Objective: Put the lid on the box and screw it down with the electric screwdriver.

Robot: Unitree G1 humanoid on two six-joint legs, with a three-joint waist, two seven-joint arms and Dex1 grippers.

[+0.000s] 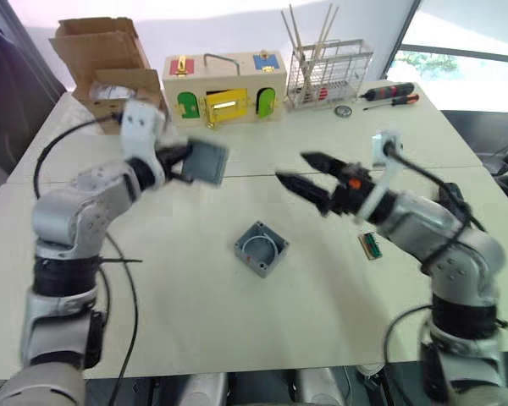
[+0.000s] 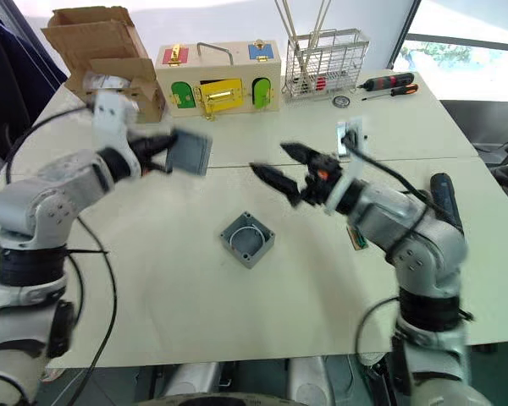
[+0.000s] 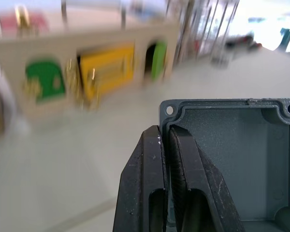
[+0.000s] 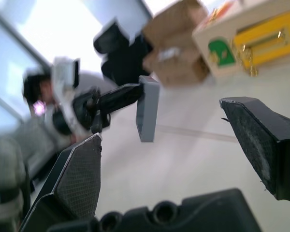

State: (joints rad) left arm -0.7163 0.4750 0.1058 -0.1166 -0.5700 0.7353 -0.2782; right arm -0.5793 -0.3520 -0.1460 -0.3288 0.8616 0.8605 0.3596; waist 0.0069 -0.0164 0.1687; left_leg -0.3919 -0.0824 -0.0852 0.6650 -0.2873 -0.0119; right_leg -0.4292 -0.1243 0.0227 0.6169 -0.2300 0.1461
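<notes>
The lid (image 1: pixel 207 161), a small flat grey square plate, is held up in the air above the table (image 1: pixel 178 296), pinched at one edge by the left gripper (image 1: pixel 179 161), whose two black fingers (image 3: pixel 176 183) are clenched on the lid's rim. In the left wrist view the lid's recessed inner face and corner screw holes show just past the fingers. The lid hangs well above and to the left of the box (image 1: pixel 261 248), not touching it.

The box, a small square grey open-topped junction box, sits on the pale table near the middle, between the two arms, with its square opening facing up.

The right gripper (image 1: pixel 303 173) hovers in the air to the right of the lid and above the box, its two black fingers spread apart and grasping nothing. Its wrist view looks between those fingers toward the lid and the left gripper.

A small green and brown part (image 1: pixel 371 246) lies on the table to the right of the box. At the far edge stand a wooden box with coloured doors (image 1: pixel 224 89), a brown cardboard box (image 1: pixel 102 59), a wire rack (image 1: pixel 328 74), and two red-and-black hand screwdrivers (image 1: pixel 389 95).
</notes>
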